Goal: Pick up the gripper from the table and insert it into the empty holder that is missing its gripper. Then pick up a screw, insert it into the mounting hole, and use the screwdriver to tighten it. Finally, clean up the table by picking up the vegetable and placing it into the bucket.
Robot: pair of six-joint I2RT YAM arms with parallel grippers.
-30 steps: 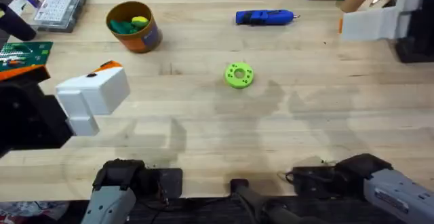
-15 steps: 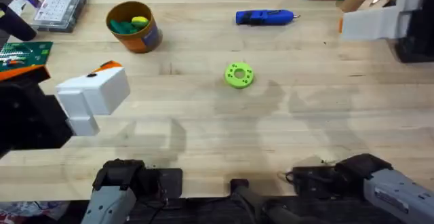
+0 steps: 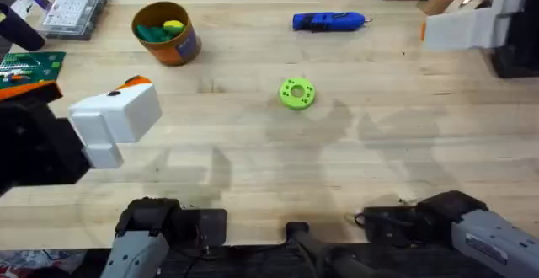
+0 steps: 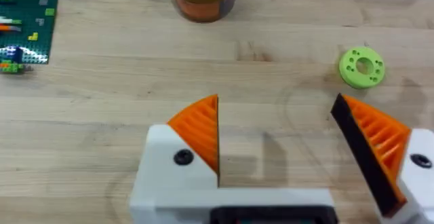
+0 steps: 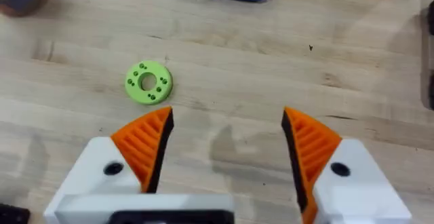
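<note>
Vegetable [image 3: 173, 27] (smooth yellow) inside round bucket [image 3: 181, 49]

My left gripper [image 4: 274, 139] and right gripper [image 5: 227, 142] are white with orange ribbed pads and a dark screw on each finger, over a pale blond wood-grain table [image 3: 253, 160]. Screwdriver [image 3: 328, 21] bright blue with black bands; bucket [image 3: 167, 34] orange outside, yellowish-tan rim — yellow vegetable [image 3: 173, 27] and a teal-green piece [image 3: 152, 33] inside. Disc [image 3: 296, 93] lime green with small dark holes; baseplate [image 4: 27, 37] dark green, studded, with orange and white bits — parts box [image 3: 74, 8] clear-grey.
</note>
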